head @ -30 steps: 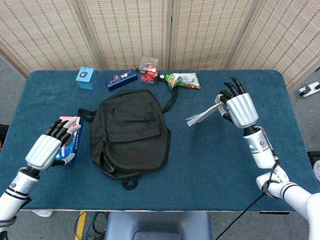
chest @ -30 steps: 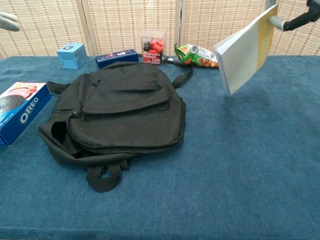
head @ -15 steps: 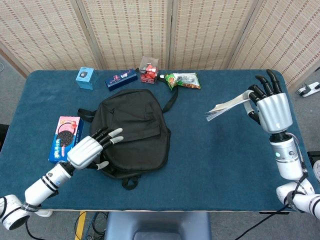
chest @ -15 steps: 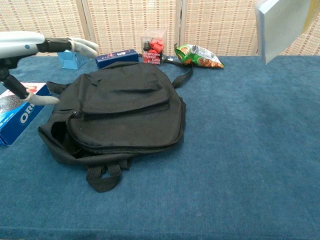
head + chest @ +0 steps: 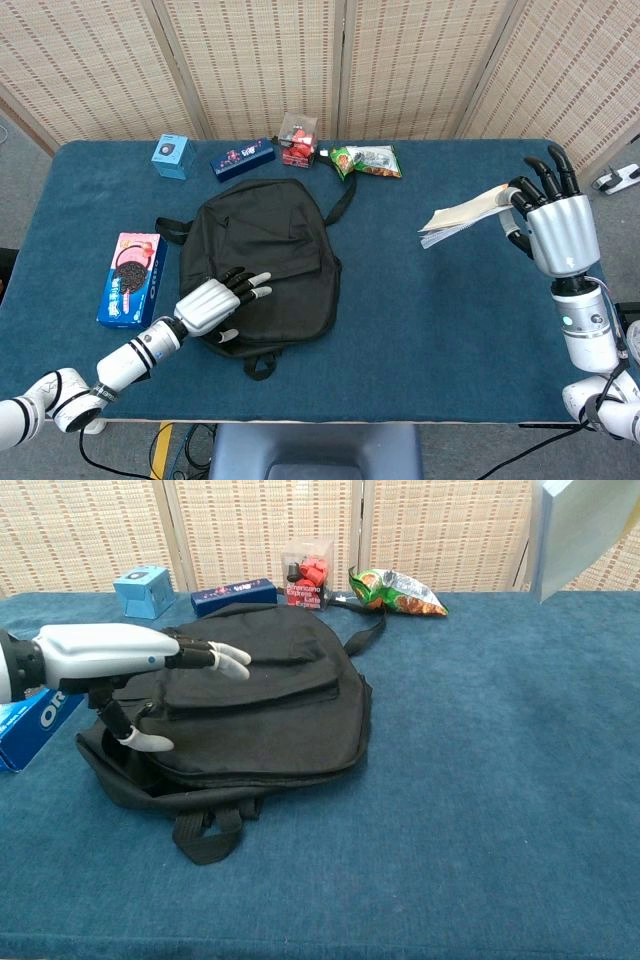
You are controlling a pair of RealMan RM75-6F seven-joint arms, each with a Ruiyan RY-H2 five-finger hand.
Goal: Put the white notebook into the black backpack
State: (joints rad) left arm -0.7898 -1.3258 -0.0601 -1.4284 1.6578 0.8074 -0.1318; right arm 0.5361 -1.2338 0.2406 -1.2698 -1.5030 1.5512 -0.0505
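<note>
The black backpack (image 5: 262, 262) (image 5: 255, 700) lies flat in the middle of the blue table, its zip opening gaping at the near left corner. My left hand (image 5: 218, 303) (image 5: 120, 665) hovers open over that near left part, fingers stretched toward the bag's centre, thumb below by the opening. My right hand (image 5: 555, 222) holds the white notebook (image 5: 462, 213) (image 5: 580, 530) in the air over the table's right side, well clear of the bag. In the chest view only the notebook shows at the top right corner; the right hand is out of frame there.
An Oreo box (image 5: 131, 278) (image 5: 35, 720) lies left of the bag. Along the far edge stand a light blue box (image 5: 171, 156), a dark blue box (image 5: 242, 158), a clear box with red items (image 5: 298, 139) and a green snack bag (image 5: 366, 160). A strap (image 5: 343, 200) trails toward the snack bag.
My left hand has come in from over the Oreo box to above the backpack's near left corner. My right hand has carried the notebook rightward and up.
</note>
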